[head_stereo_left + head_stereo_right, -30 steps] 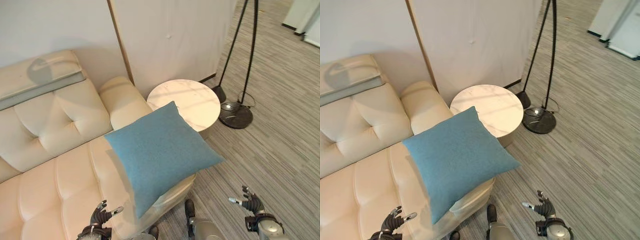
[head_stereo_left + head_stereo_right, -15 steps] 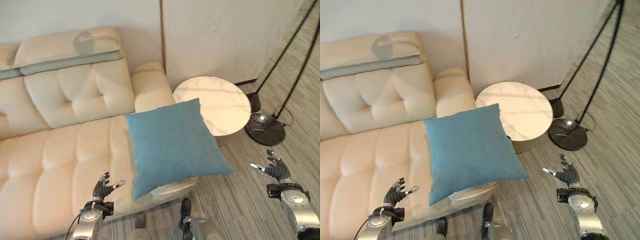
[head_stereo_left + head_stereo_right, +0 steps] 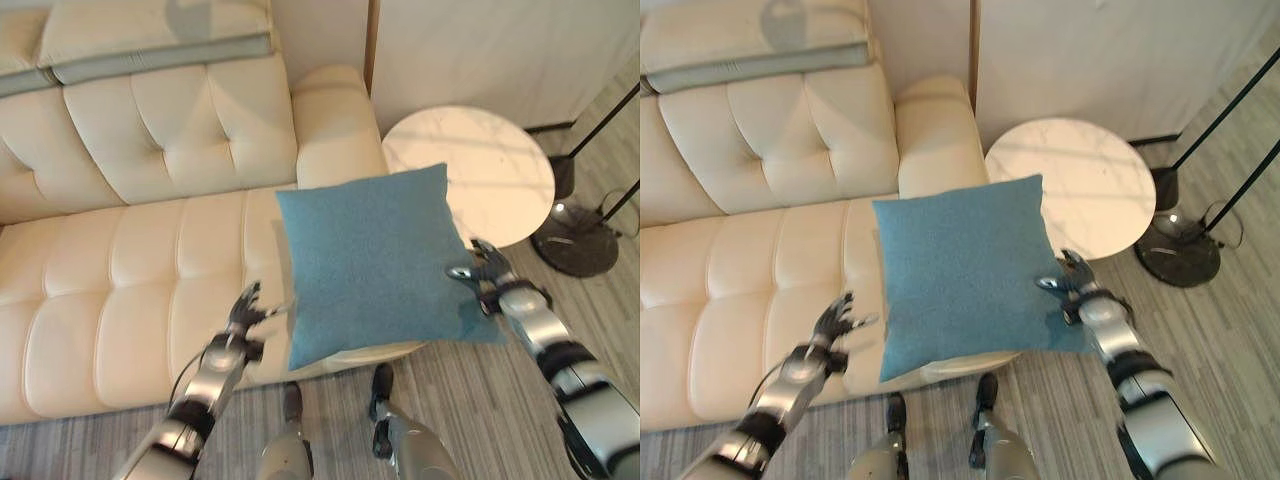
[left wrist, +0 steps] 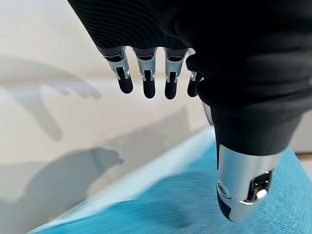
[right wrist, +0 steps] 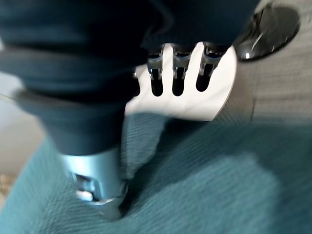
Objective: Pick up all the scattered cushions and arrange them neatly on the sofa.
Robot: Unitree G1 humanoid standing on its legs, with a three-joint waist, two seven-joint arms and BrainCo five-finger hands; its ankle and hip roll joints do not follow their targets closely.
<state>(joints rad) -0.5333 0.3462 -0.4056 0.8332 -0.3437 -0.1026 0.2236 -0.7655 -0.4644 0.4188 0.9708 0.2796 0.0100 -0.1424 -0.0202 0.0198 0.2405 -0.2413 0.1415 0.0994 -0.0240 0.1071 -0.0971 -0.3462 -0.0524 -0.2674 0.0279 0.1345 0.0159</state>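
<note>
On the sofa's (image 3: pixel 150 290) front edge, by the armrest (image 3: pixel 335 125), your blue cushion (image 3: pixel 375 260) lies flat and overhangs the seat toward the round side table (image 3: pixel 490 165). Your left hand (image 3: pixel 243 312) hovers beside its near corner, fingers loosely spread — holding nothing. Your right hand (image 3: pixel 483 270) sits over the opposite edge, fingers relaxed, thumb close to the fabric.

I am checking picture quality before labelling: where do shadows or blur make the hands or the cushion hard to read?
Left wrist view: sharp; the left hand casts a clear shadow on the sofa. Right wrist view: the right hand and the blue cushion are blurred, and a shadow darkens the cushion. Left eye view: evenly lit.
</note>
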